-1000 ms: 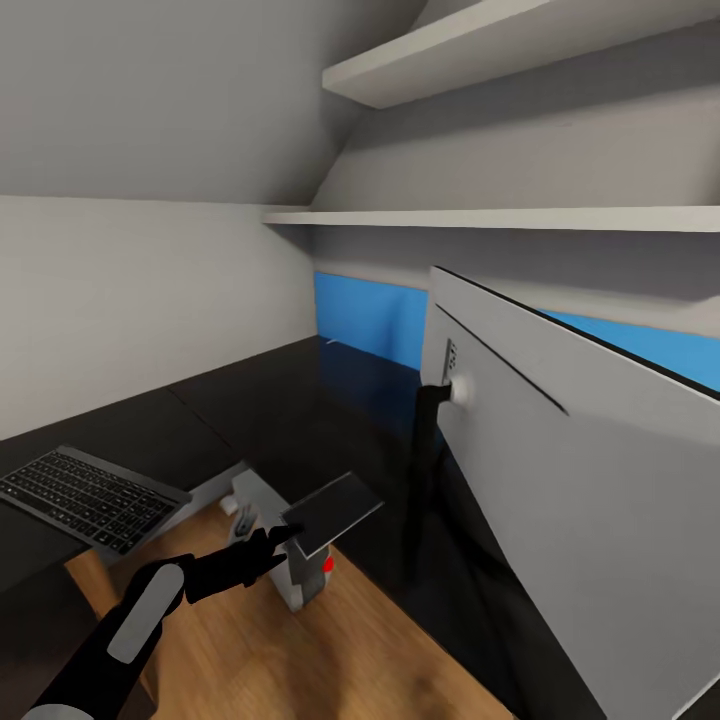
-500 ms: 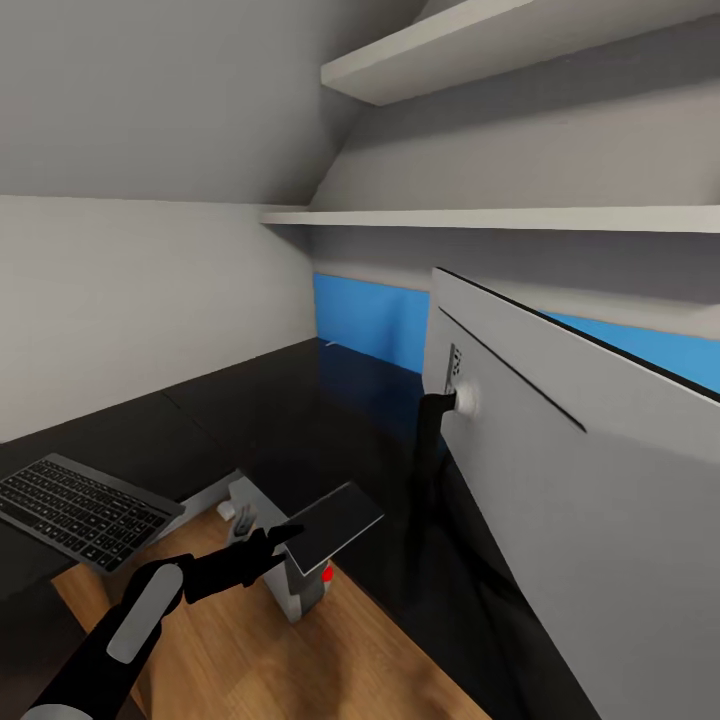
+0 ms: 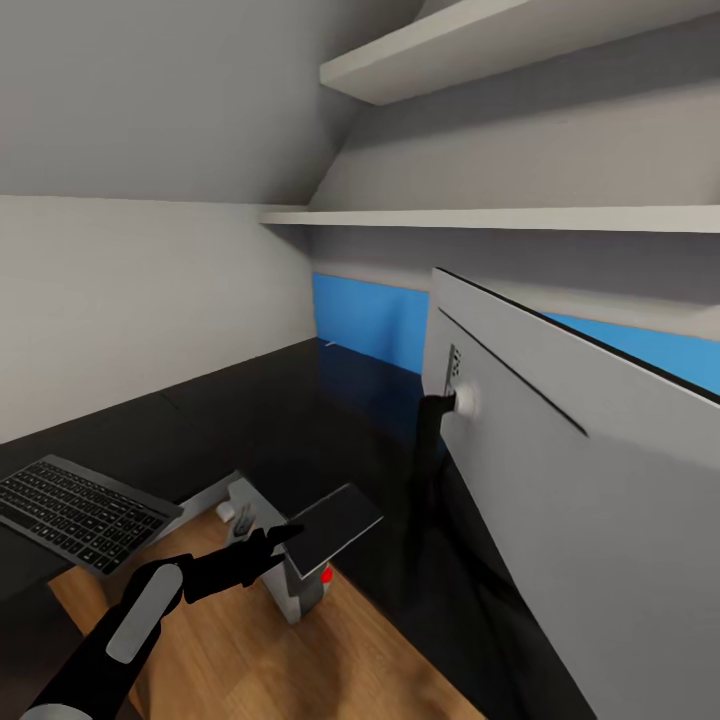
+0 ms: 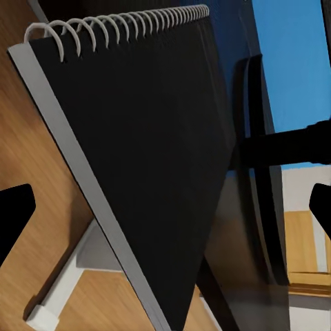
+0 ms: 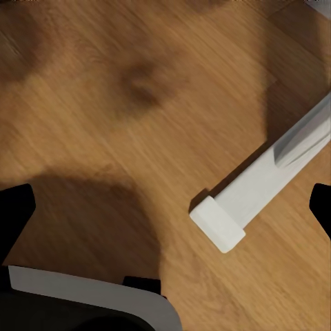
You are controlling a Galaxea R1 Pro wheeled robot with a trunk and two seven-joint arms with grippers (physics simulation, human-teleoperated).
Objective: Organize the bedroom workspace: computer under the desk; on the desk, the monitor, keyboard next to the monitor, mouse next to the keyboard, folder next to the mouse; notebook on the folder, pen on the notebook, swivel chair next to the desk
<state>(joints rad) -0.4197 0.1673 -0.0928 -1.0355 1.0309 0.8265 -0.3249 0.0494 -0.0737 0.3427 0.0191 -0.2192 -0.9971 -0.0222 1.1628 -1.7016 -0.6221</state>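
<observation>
Stacking step: judged to be reaching for the notebook, not yet carrying it. Best done by lifting it clear above the desk edge, keeping the cover level, and confirming the folder is in place before setting it down.
Desk [image 3: 250, 420]: glossy black top with a blue back panel at the rear. The landmark for all entries below.
Monitor [image 3: 560, 500]: on the desk at its right side, grey back towards the camera. Large enough to block a reach across, so approach from the open corner.
Shelves [image 3: 500, 215]: white, above the desk, limiting lift height.
Keyboard [image 3: 80, 510]: on the desk's left wing, near the front edge.
Grey box [image 3: 305, 592]: below the desk edge, with a red spot. Identity uncertain.
Notebook [image 3: 332, 522]: black, spiral-bound, tilted, level with the desk's front edge over wooden floor [image 3: 250, 660].
Left gripper [image 3: 270, 545]: at the notebook's near edge. The jaws are open and do not grip it.
Right gripper [image 5: 167, 207]: below desk level over the floor, beside a white desk foot [image 5: 221, 224]. Jaws spread wide, holding nothing.
</observation>
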